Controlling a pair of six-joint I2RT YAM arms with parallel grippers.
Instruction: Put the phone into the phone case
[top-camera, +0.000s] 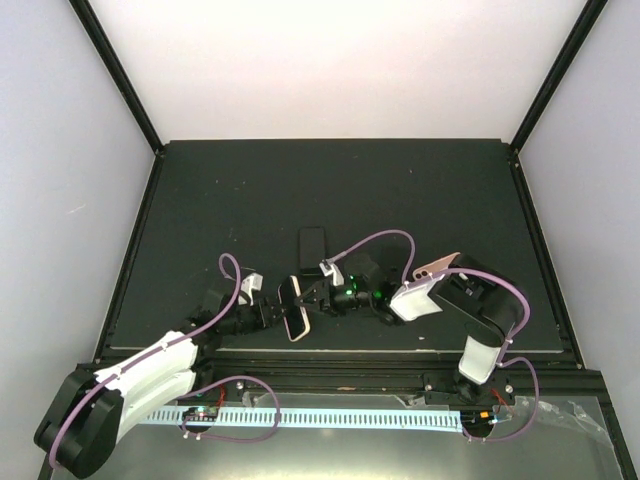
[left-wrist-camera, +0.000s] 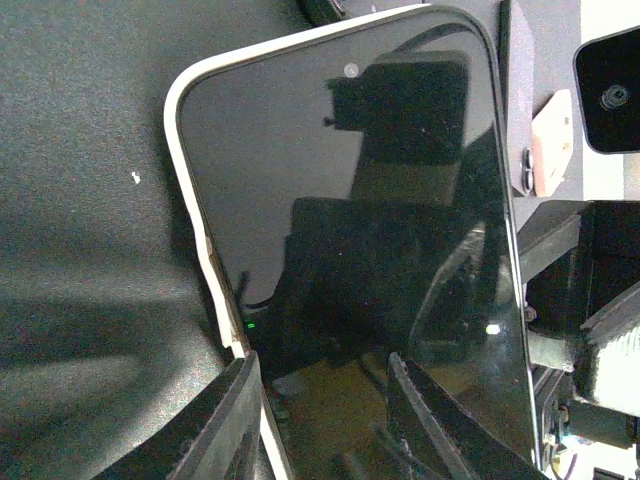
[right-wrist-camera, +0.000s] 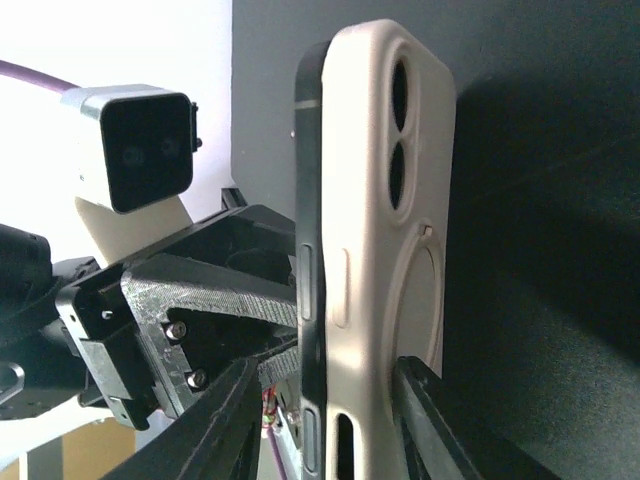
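The phone (top-camera: 291, 300) with a dark screen stands on its long edge near the mat's front, in a beige case (top-camera: 297, 328). My left gripper (top-camera: 272, 312) is open at it from the left. In the left wrist view its fingers (left-wrist-camera: 230, 420) stand apart in front of the phone's lower end, and the case rim (left-wrist-camera: 185, 170) gapes on the left edge. My right gripper (top-camera: 315, 297) is open and straddles it. In the right wrist view (right-wrist-camera: 325, 425) one finger (right-wrist-camera: 430, 420) touches the case back (right-wrist-camera: 385, 250), and the phone's dark frame (right-wrist-camera: 310, 250) stands proud of the case.
A flat dark rectangular object (top-camera: 312, 243) lies on the black mat (top-camera: 330, 190) just behind the grippers. The two grippers are close together, face to face. The left arm's fingers and camera (right-wrist-camera: 140, 150) fill the left of the right wrist view. Purple cables loop over both arms.
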